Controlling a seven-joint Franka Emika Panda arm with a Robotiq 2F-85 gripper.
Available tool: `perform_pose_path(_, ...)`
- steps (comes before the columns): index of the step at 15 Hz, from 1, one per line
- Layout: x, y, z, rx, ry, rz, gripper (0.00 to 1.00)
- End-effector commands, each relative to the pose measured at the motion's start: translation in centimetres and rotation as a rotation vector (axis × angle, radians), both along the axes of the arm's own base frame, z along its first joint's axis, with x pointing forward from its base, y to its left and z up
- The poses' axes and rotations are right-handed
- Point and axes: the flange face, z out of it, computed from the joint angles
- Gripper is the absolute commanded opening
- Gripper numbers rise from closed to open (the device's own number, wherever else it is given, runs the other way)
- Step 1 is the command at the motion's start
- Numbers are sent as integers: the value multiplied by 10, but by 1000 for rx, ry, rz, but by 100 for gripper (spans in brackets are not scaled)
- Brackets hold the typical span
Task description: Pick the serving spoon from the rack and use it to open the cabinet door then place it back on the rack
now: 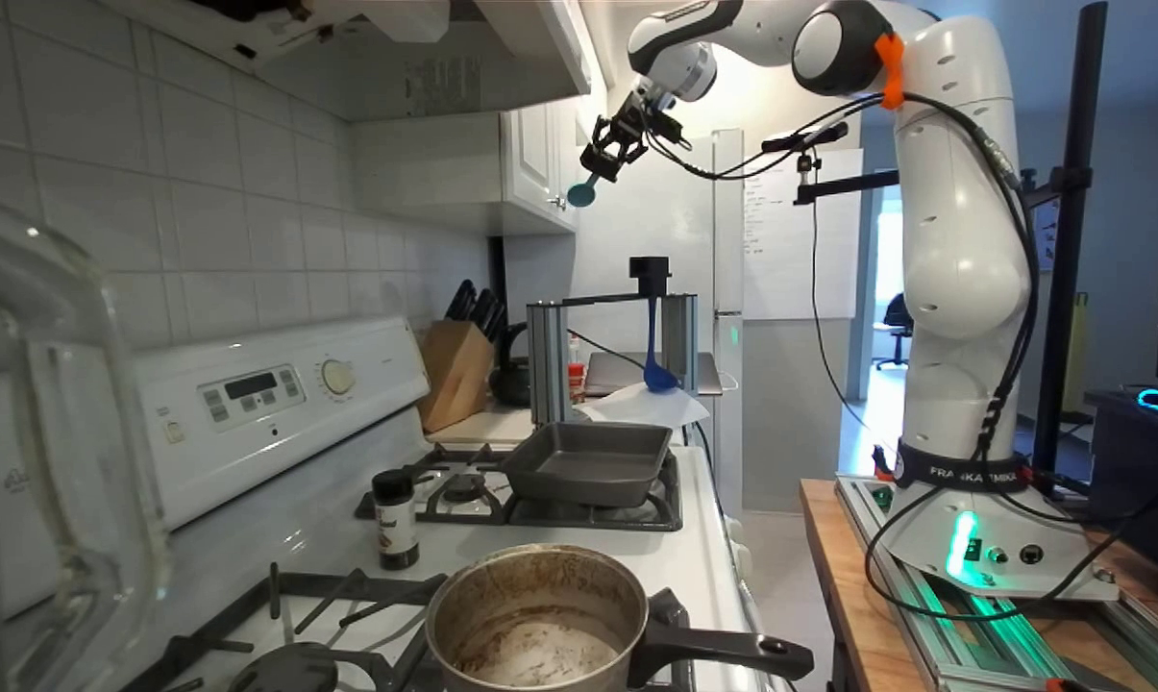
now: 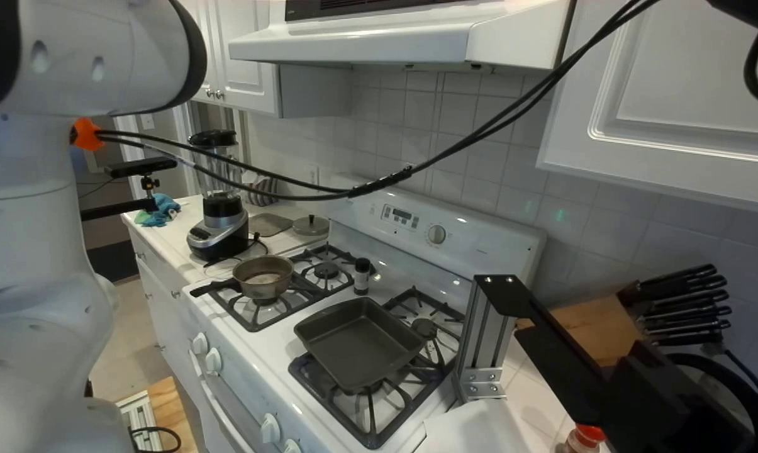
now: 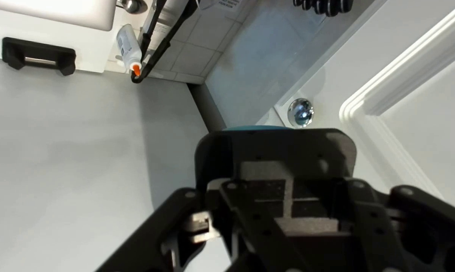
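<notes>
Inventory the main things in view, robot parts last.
serving spoon: 1, teal, in gripper
stove: 1, white, below hood
hood: 1, white, above stove
cabinet doors: at least 3, white, flanking hood
rack: 1, grey and black, beside stove
ladle: 1, blue, hanging from rack
knife block: 1, brown, beside stove
baking pan: 1, dark grey, on stove
saucepan: 1, greyish brown, on stove
shaker: 1, black-capped, on stove
blender: 1, black and silver, on counter
arm: 1, white, opposite stove
gripper: 1, black, on arm
</notes>
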Motion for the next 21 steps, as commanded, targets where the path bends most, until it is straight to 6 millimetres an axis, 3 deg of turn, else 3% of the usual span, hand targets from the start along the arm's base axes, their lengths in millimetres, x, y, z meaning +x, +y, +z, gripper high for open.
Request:
perform_pose_path(1, 12, -8, 10, -2, -58, -22, 22)
perform_pose_path(10, 37, -14, -4, 29, -73, 15, 22)
perform_pose_path(21, 26, -5, 0, 64, 7, 106, 22)
